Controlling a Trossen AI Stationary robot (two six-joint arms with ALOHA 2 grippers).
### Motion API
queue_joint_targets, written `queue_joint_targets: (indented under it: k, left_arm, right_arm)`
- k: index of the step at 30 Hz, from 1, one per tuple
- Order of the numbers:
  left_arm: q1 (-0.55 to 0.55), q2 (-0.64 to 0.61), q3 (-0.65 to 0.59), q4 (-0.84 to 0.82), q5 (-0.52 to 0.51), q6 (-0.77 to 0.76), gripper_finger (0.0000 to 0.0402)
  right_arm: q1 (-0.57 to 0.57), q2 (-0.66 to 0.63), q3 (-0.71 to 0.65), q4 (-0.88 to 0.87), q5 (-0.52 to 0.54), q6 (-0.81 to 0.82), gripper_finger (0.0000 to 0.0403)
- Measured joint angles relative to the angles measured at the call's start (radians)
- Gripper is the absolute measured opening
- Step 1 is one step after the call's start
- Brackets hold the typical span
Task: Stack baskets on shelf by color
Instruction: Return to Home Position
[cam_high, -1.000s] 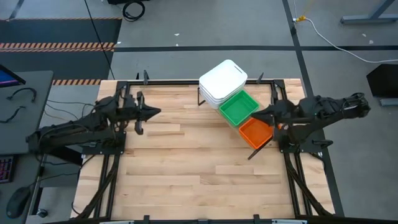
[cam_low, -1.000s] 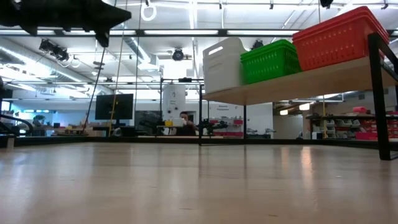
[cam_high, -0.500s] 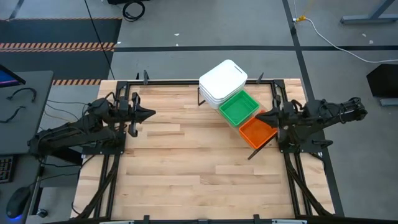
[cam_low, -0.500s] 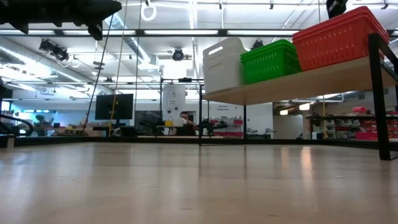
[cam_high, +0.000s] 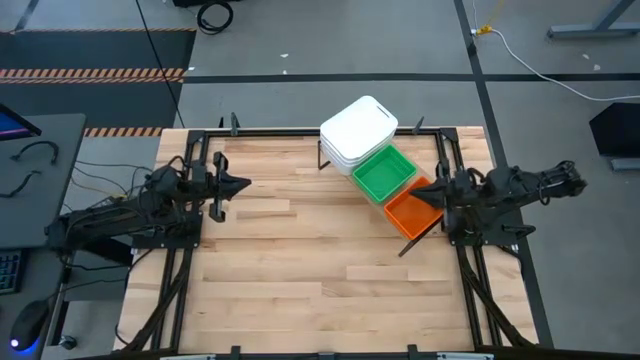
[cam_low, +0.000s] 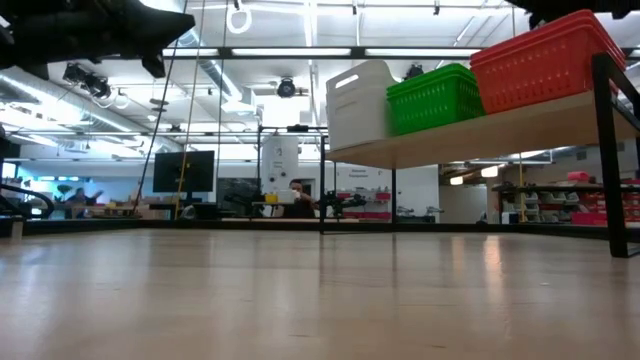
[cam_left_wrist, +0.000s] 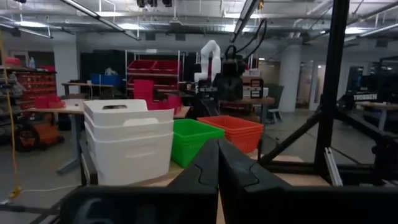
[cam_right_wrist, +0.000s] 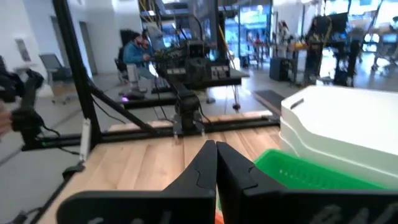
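The slanted shelf of light plywood on a thin black metal frame (cam_low: 480, 130) stands on the far right part of the wooden plank table (cam_high: 300, 270) and carries three stacks in a row. The stack of white smooth-walled rectangular plastic baskets (cam_high: 358, 130) sits at the far end, and the left wrist view shows it three high. The stack of green slotted plastic baskets (cam_high: 384, 173) sits in the middle, just beside the white stack. The stack of orange slotted plastic baskets (cam_high: 412, 212) sits at the near end, closest to the right arm. How many green and orange baskets are nested cannot be told. The left pincer (cam_high: 243, 183) hangs above the left part of the table, well apart from the shelf and pointed toward it. Its two dark fingers (cam_left_wrist: 199, 174) are pressed together with nothing between them. The right pincer (cam_high: 416, 192) hovers at the edge of the orange stack that faces the right arm, held higher than the basket rims. Its fingers (cam_right_wrist: 239, 177) are likewise together and empty. Beyond the table, a seated person in a blue top (cam_right_wrist: 134, 50) shows in the right wrist view.
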Motion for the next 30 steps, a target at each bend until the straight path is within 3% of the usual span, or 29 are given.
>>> queue_joint_targets:
  k: [12,18,27,30]
  left_arm:
    - [0.03,0.001,0.0,-0.117,-0.001,0.053,0.0]
    - [0.057,0.002,0.0,-0.232,0.051,0.025,0.0]
    - [0.053,0.002,-0.006,-0.231,0.103,0.025,0.0001]
    - [0.053,0.002,-0.046,-0.182,0.111,0.021,0.0001]
  right_arm:
    - [0.0,-0.225,-0.137,0.027,-0.047,-0.026,0.0004]
    - [0.0,-0.321,-0.204,0.027,-0.063,-0.033,0.0004]
    - [0.0,-0.32,-0.251,0.071,-0.221,-0.042,0.0004]
    - [0.0,-0.32,-0.27,0.079,-0.224,-0.042,0.0004]
